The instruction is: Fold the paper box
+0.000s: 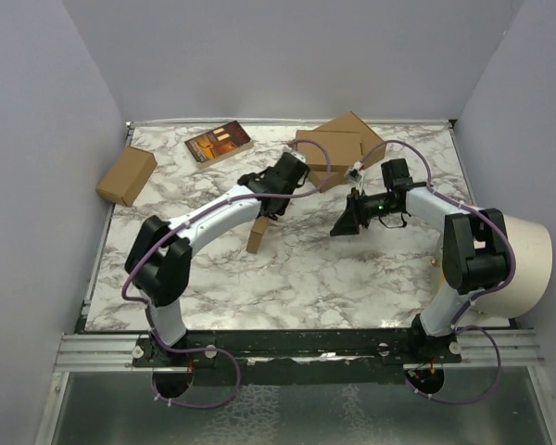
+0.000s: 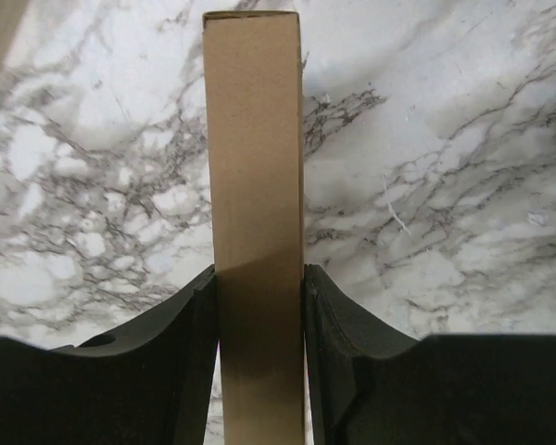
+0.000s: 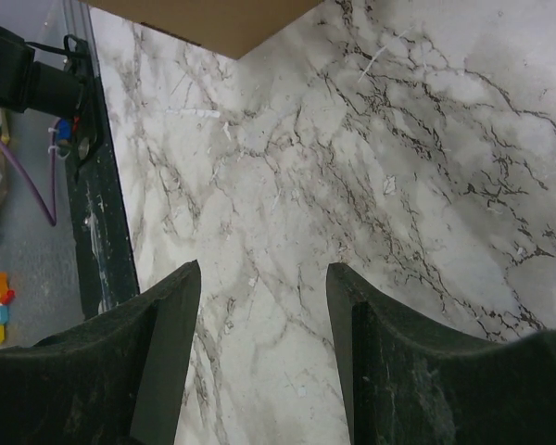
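Observation:
The paper box is a thin brown cardboard mailer seen edge-on, running up the middle of the left wrist view. My left gripper is shut on it, both fingers pressed against its flat sides. In the top view the paper box hangs below the left gripper, its lower end near the marble table. My right gripper hovers just to the right of it, apart from it. In the right wrist view that gripper is open over bare marble with nothing between its fingers. A brown cardboard corner shows at the top edge.
A stacked pair of folded brown boxes lies at the back, right of centre. A small thicker carton sits at the back left, and a dark printed booklet lies next to it. A white cylinder stands off the table's right edge.

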`<state>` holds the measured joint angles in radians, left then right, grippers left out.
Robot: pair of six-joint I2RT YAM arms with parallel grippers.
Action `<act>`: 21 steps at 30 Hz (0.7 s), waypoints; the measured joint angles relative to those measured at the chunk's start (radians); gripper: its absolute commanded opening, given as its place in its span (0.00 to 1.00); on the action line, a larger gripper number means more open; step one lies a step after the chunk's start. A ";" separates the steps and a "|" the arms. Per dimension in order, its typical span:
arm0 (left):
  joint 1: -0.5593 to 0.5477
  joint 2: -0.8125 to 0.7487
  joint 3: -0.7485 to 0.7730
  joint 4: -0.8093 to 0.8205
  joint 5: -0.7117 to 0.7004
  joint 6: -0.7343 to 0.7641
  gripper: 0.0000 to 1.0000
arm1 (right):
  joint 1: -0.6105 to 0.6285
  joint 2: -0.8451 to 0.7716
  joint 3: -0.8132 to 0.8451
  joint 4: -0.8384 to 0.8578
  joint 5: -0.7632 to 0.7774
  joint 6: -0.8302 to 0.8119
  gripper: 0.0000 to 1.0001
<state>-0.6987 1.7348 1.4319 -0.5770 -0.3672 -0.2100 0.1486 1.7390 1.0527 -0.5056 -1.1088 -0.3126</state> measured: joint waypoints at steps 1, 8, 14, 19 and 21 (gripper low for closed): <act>-0.023 0.037 0.013 -0.012 -0.029 0.005 0.08 | 0.000 0.000 0.003 -0.002 0.000 -0.002 0.57; -0.117 0.139 0.085 -0.030 -0.193 0.034 0.37 | -0.005 -0.013 0.008 -0.006 0.001 -0.008 0.57; -0.141 0.155 0.083 -0.032 -0.200 0.042 0.75 | -0.017 -0.015 0.008 -0.010 0.002 -0.007 0.57; -0.145 0.183 0.064 -0.037 -0.174 0.042 0.99 | -0.020 -0.015 0.008 -0.010 0.005 -0.007 0.57; -0.149 0.182 0.049 -0.034 -0.142 0.042 0.99 | -0.020 -0.015 0.008 -0.010 0.007 -0.007 0.57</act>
<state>-0.8474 1.9167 1.4807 -0.6106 -0.5095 -0.1680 0.1287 1.7241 1.0611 -0.5156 -1.1015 -0.3195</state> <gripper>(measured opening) 0.982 0.573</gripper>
